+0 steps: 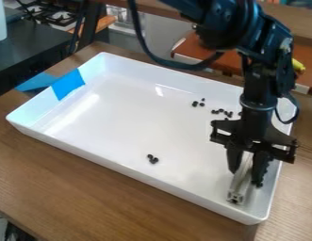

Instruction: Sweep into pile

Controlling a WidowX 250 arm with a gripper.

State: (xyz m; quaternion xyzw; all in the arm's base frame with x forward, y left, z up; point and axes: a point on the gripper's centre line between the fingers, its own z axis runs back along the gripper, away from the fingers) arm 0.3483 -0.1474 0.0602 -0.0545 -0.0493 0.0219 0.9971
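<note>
And here's the hand (245,177) at the tray's near right corner, pinching the bar (236,192) between its fingers, gripped like a broom so its long side can do the pushing. The bar runs roughly along the tray's right end, low at the floor, a sensible angle for a sweep across. The tray (136,175) sits on the counter (89,193), its raised walls there to stop strays, blue tape (69,84) over one rim. Now the bits: one cluster (153,159) near the front, others (198,103) scattered toward the back, no single pile yet, so gathering those groups looks like the job ahead.
</note>
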